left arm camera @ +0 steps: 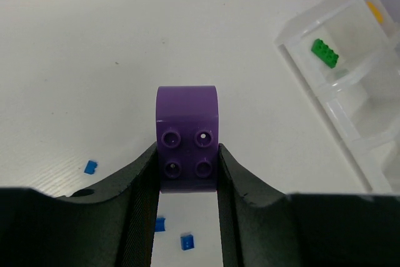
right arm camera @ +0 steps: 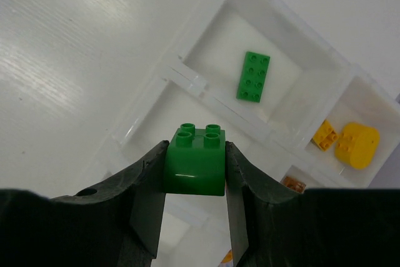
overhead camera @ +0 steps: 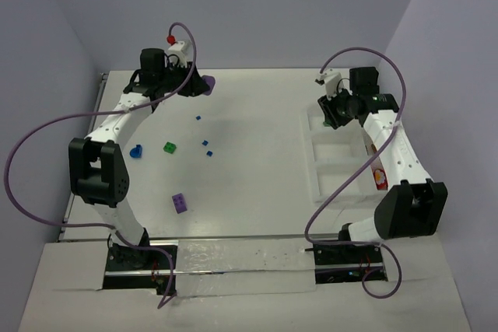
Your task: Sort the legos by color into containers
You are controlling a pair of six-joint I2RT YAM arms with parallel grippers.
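Risks 1st. The right gripper [right arm camera: 195,154] is part closed on a green square plastic studded brick [right arm camera: 194,173], pinched by 2 opposite sides. It hangs above the white translucent plastic divided tray [right arm camera: 187,70], approx over a divider wall, not squarely over a cell. Let go here & the brick could clip the wall and hop into the wrong cell or out onto the table. My call: shift toward the green cell before release.

The left gripper [left arm camera: 186,176] is likewise part closed, on a purple plastic 4-stud brick with a curved face [left arm camera: 186,117]. It sits at the far left of the white table [overhead camera: 257,192], well apart from the tray. Only the near part of that brick is between the tips, so it may pivot or slip on the long carry. 2 arms at 1 tray could also crowd each other, and a bump may shove the tray.

Tray contents, right wrist view:
- 1 cell has a flat green 8-stud plate [right arm camera: 253,76].
- The next cell has 2 yellow-orange pieces [right arm camera: 357,144].
- A 3rd cell shows an orange-brown bit [right arm camera: 292,184], mostly hidden.
- The cell under the held brick looks bare as far as visible.
- No purple seen in the tray.

Loose on the table: a small green brick [overhead camera: 170,147], a blue brick [overhead camera: 136,151], a 2nd purple brick [overhead camera: 180,202] & 3 tiny blue bits [overhead camera: 205,143].
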